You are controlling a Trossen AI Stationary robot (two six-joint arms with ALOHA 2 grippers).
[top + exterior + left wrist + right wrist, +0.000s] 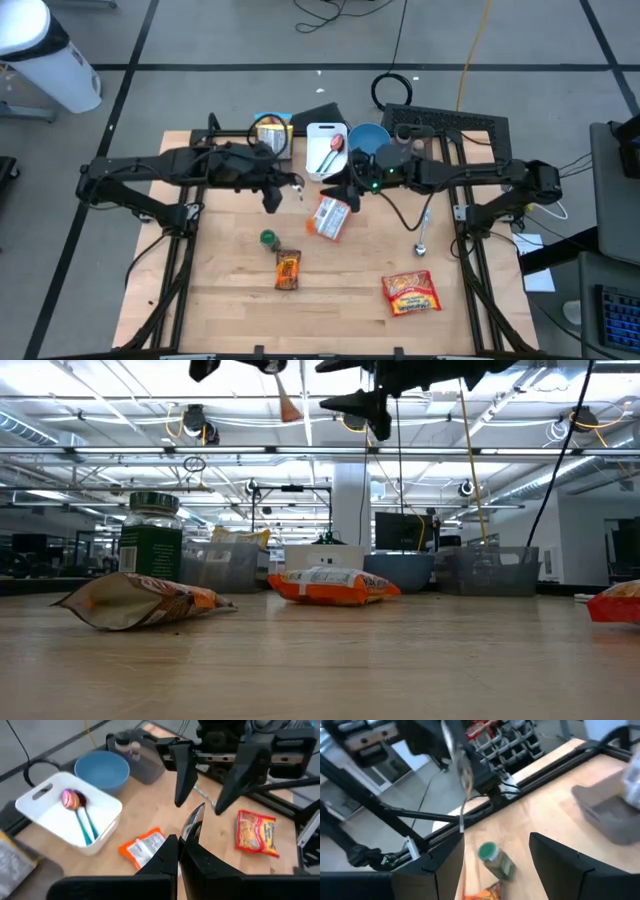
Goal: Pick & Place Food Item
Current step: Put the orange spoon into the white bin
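My left gripper [179, 840] is high over the table's middle, shut on a small thin silvery item [194, 820]; the item also shows in the high view [300, 190] and the low view [288, 402]. My right gripper [495, 840] faces it from the table's right, open and about level, with its fingers [184, 775] just beyond the item's free end and touching nothing. An orange-and-white snack bag [330, 217] lies flat on the table under the two grippers. A green jar [268, 238] stands upright nearby. My left gripper pinches one end of the thin item [186, 836] between its two fingers. The fingers slant down toward the table's right. The item sticks out past the fingertips toward my right gripper, lifted well clear of the table.
A brown-orange packet [288, 268] and a red-yellow noodle packet [410, 293] lie nearer the front. At the back stand a white bin [326, 148] holding spoons, a blue bowl [368, 138] and a grey container [440, 125]. A spoon [424, 235] lies at the right.
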